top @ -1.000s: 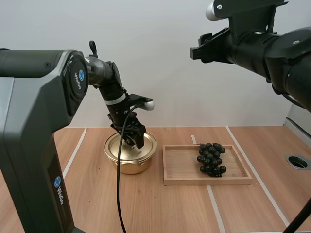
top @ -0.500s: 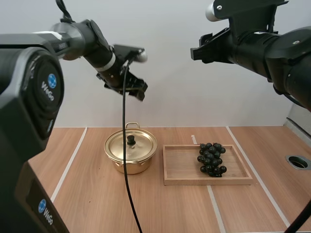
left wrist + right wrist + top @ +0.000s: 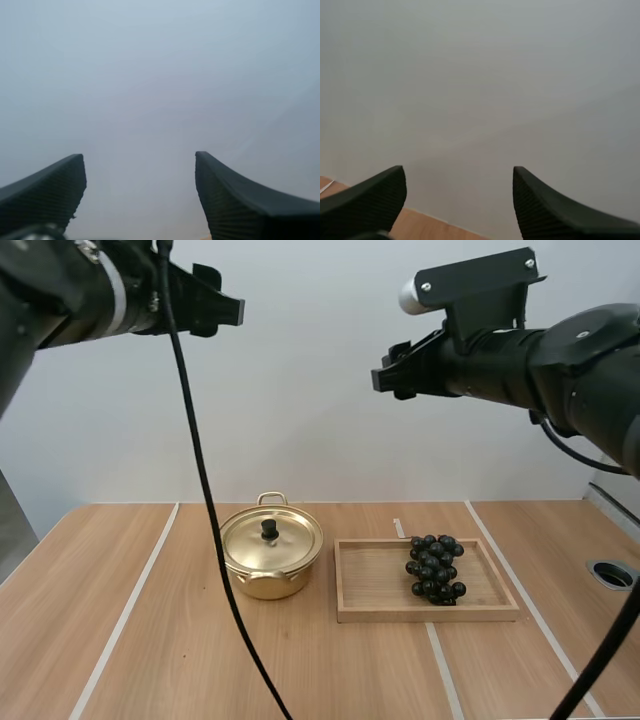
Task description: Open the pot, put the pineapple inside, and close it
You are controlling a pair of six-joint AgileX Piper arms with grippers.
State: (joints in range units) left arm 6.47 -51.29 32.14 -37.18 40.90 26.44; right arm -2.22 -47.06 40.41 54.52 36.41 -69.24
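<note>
Left pincer (image 3: 139,159): the two black ribbed fingers are spread wide, with nothing between them and nothing touching them. It is raised well above the table, facing a pale wall.

Right pincer (image 3: 457,171): its fingers are likewise spread wide and hold nothing. It is also raised high, over the tray side of the table.

On the light wooden table with white stripes (image 3: 180,660) stands a shallow rectangular wooden tray (image 3: 425,614), its long side running left to right. A bunch of dark, near-black grapes (image 3: 434,567) lies in the right half of the tray. The bunch's long axis runs near to far, across the tray's short side. Which end carries the stem cannot be told.

Just left of the tray, with a small gap between them, stands a round golden metal pot (image 3: 262,580). Its golden lid with a black knob (image 3: 269,529) sits on it, closing it. The pot's loop handles lie at its near and far sides.
</note>
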